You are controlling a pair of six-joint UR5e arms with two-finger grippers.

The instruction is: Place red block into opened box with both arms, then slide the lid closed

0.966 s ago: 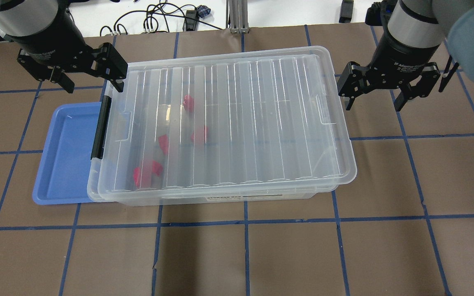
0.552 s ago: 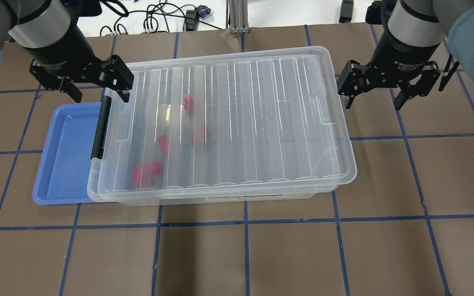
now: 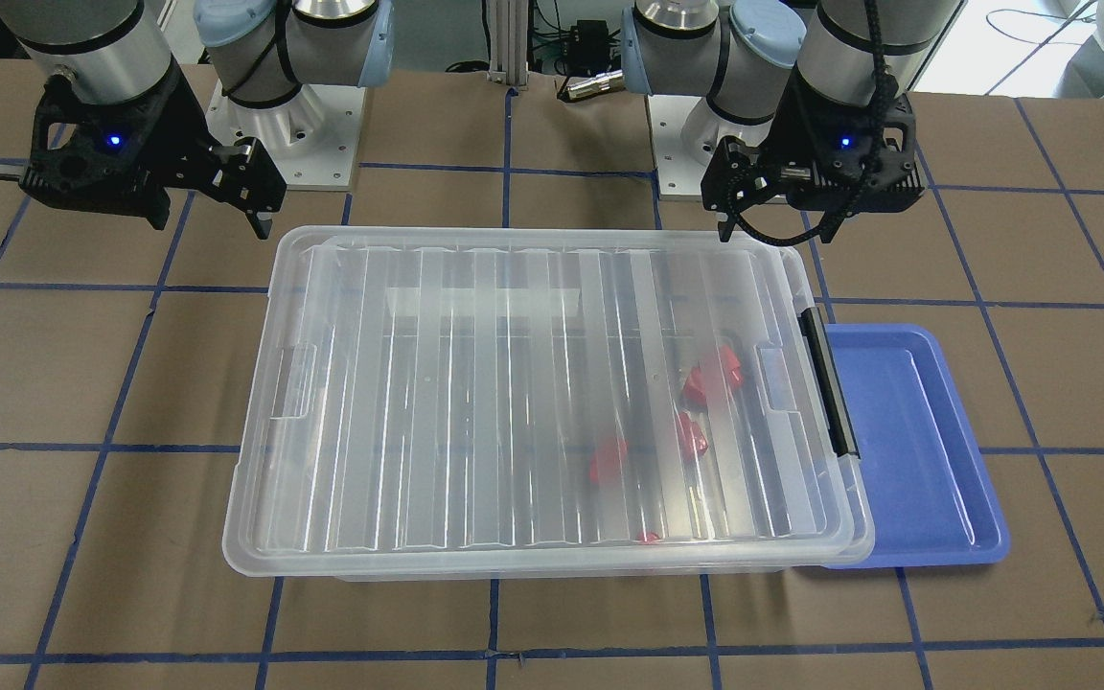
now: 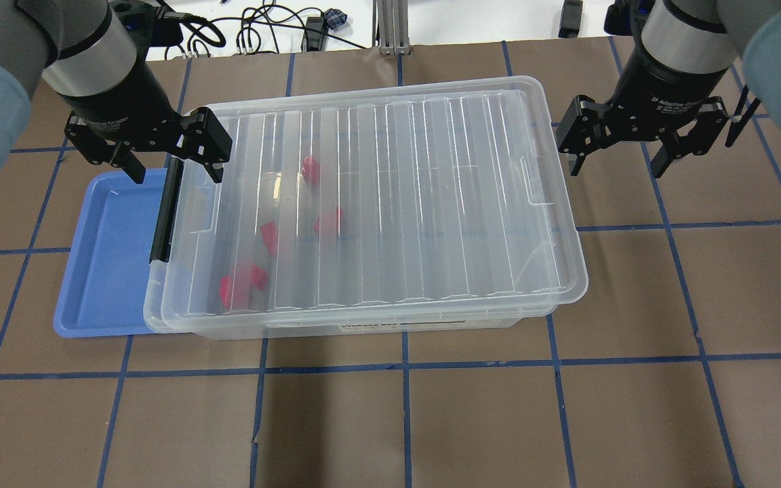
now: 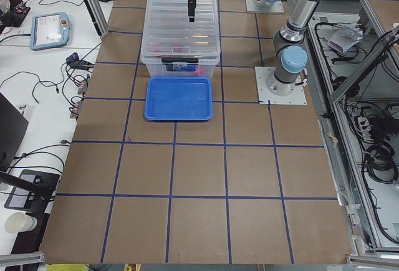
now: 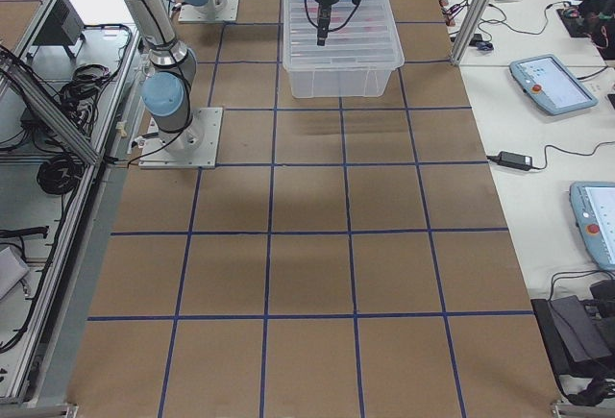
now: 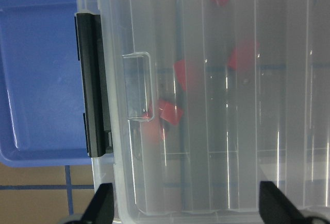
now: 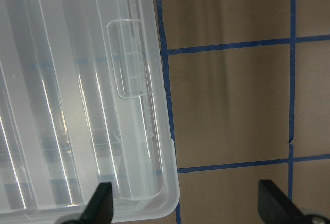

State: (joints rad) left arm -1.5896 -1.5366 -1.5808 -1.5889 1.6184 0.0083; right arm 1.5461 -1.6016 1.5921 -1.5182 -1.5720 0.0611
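Finding: red blocks (image 4: pixel 328 222) lie inside the clear storage box (image 4: pixel 295 329), under the ribbed lid (image 4: pixel 397 203). The lid sits offset toward the robot's right, leaving the black latch bar (image 4: pixel 163 217) end uncovered. Left gripper (image 4: pixel 179 175) hangs over the lid's latch-end far corner, fingers apart. Right gripper (image 4: pixel 615 169) hovers beside the opposite end, fingers apart, empty.

Risks: an off-centre push may skew the lid and jam it on the rim. The left fingers may obstruct its travel. The box may shove into the blue tray (image 4: pixel 106 257)
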